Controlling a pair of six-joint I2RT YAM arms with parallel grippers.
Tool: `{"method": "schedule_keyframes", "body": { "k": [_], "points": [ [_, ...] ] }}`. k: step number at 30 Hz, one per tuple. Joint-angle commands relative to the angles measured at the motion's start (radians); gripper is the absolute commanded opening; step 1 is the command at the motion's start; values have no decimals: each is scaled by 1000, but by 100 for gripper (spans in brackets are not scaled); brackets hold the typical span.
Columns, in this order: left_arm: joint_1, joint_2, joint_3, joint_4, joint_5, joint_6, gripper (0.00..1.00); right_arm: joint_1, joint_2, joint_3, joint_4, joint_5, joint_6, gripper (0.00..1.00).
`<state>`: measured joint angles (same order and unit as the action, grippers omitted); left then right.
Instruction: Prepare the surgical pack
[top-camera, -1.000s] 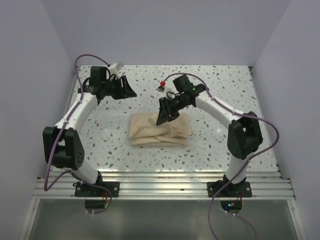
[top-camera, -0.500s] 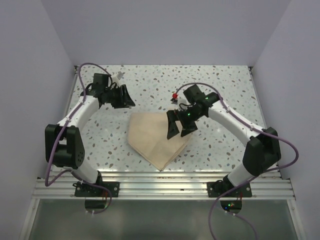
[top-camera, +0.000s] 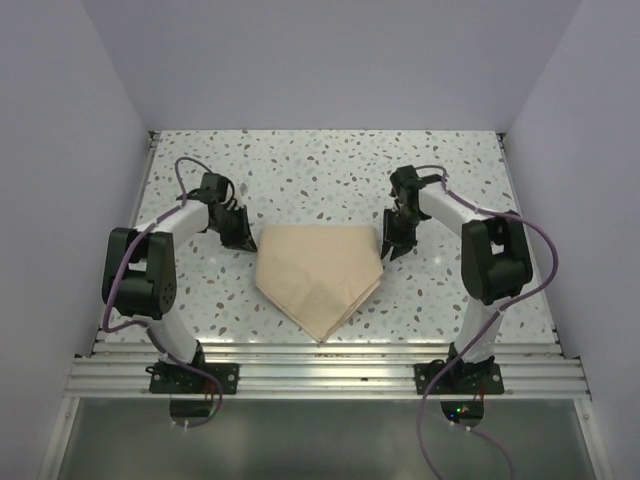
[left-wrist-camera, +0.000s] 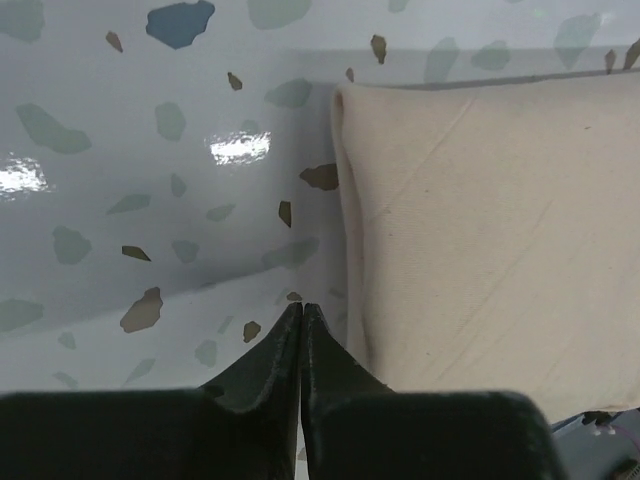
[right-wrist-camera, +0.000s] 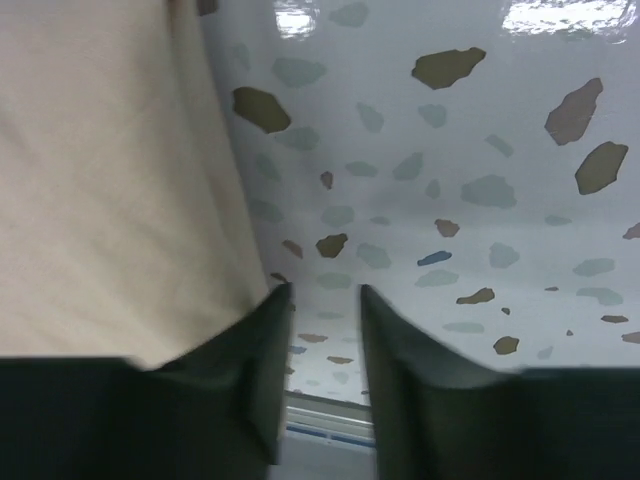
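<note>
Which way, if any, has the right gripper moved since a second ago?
Yes. The right gripper has shifted toward the table's right edge, from over the surgical pack to beside it.

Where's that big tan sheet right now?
In the top view the surgical pack lies flat on the table, between the left fingers at its left corner and the right fingers at its right corner.

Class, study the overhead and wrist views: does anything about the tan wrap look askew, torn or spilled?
Nothing spilled or torn. The surgical pack lies flat on the table, one corner pointing at the near edge; along its near right side the layers sit slightly offset, showing a double edge.
</note>
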<state>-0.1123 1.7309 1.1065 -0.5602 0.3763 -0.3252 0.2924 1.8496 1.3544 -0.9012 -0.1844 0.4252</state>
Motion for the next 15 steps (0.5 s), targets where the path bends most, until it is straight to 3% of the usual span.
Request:
{"method": "schedule_keyframes", "body": {
  "k": [1,4,10,15],
  "points": [
    [-15,6,-33,13,-19,-1,4,2,52,14,10,28,-11,28],
    [-39,6,-79,34,16,-14,3,5,95,20,31,13,-16,18],
    [-61,-14,-152,74,90,-41,1,16,164,64,56,-84,-35,18],
    [-90,-53,-221,129,164,-104,0,50,269,218,44,-218,-29,20]
  ]
}}
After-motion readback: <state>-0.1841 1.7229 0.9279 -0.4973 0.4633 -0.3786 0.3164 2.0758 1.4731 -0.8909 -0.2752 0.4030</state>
